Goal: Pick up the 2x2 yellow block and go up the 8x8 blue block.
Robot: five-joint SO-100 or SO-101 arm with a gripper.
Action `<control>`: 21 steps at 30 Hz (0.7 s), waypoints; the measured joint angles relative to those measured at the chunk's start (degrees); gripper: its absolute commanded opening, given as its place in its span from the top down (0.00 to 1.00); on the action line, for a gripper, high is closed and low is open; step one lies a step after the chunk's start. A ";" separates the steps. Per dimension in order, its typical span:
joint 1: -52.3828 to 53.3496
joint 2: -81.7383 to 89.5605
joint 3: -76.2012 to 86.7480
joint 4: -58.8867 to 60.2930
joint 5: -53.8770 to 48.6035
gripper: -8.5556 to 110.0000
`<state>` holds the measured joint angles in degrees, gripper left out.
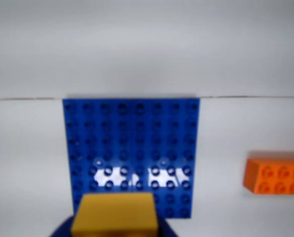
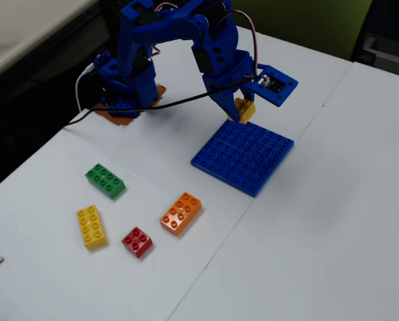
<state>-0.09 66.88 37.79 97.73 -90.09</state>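
Observation:
In the fixed view my blue gripper [image 2: 241, 109] is shut on the 2x2 yellow block [image 2: 245, 110], holding it in the air just above the far edge of the 8x8 blue block [image 2: 244, 156]. The wrist view shows the yellow block [image 1: 114, 215] blurred at the bottom edge, clamped between the blue jaws, with the blue studded plate [image 1: 131, 143] lying flat beyond it on the white table. The block is clear of the plate's studs.
On the table's left part in the fixed view lie a green brick [image 2: 105, 180], a long yellow brick [image 2: 91, 226], a red brick [image 2: 137, 241] and an orange brick [image 2: 181, 213]. The orange brick [image 1: 275, 176] shows at the wrist view's right. The arm's base [image 2: 127, 87] stands at the back.

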 measured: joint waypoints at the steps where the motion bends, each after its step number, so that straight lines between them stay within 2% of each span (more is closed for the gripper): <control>1: 0.00 0.00 0.00 0.00 0.26 0.92; 13: 0.18 -2.81 -0.26 0.09 2.02 0.91; 21: 1.41 -2.90 -0.26 1.32 -1.05 0.91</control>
<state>1.32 63.98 37.53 99.05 -91.14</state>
